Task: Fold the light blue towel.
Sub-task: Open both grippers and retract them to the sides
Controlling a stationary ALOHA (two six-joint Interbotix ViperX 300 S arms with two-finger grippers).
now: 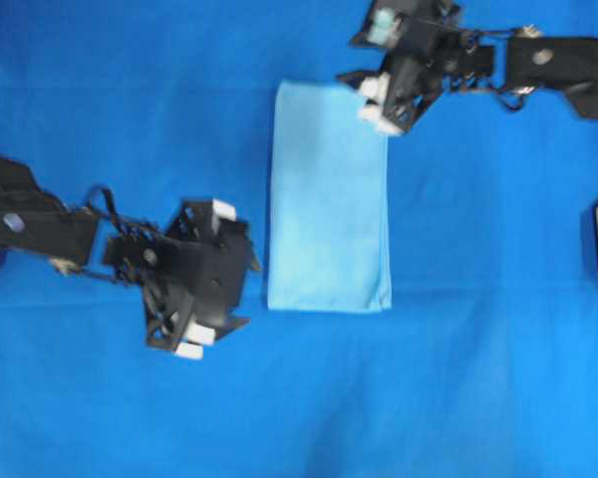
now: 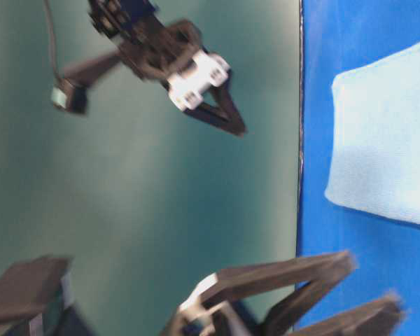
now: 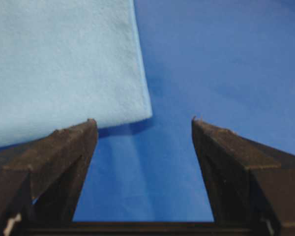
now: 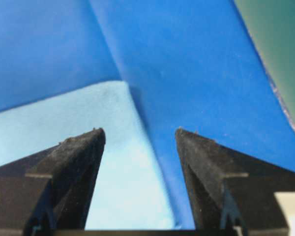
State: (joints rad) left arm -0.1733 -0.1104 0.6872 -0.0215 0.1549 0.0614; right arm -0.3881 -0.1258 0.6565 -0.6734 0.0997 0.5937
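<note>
Lying flat near the middle of the royal blue tablecloth (image 1: 100, 90), the light blue towel (image 1: 329, 199) is showing as a tall narrow rectangle in the overhead view, folded over on itself with layered edges stacking along its right side and lower right corner. Its surface is looking smooth, with no bunching.

The left gripper (image 1: 207, 281) is sitting just beside the towel's lower left edge, apart from the cloth, its jaws standing wide apart and holding nothing. From the left wrist camera, the two dark fingers (image 3: 64, 147) are framing bare tablecloth (image 3: 211, 59), while a corner of the towel (image 3: 64, 59) is lying ahead and to the left of the gap — not between the fingers.

The right gripper (image 1: 377, 106) is hanging over the towel's upper right corner, also spread wide and gripping nothing. In the right wrist view its fingers (image 4: 73, 162) are straddling the towel's edge, with pale cloth (image 4: 69, 118) showing under the left finger and within part of the gap and the tablecloth (image 4: 187, 59) showing beyond — whether the fingertips are touching the fabric cannot be told.

In the table-level view the picture is turned sideways; the towel (image 2: 385, 133) is lying on the blue cloth (image 2: 350, 42) at the right, and one arm's gripper (image 2: 217, 105) is hanging in front of the green backdrop (image 2: 126, 196).
</note>
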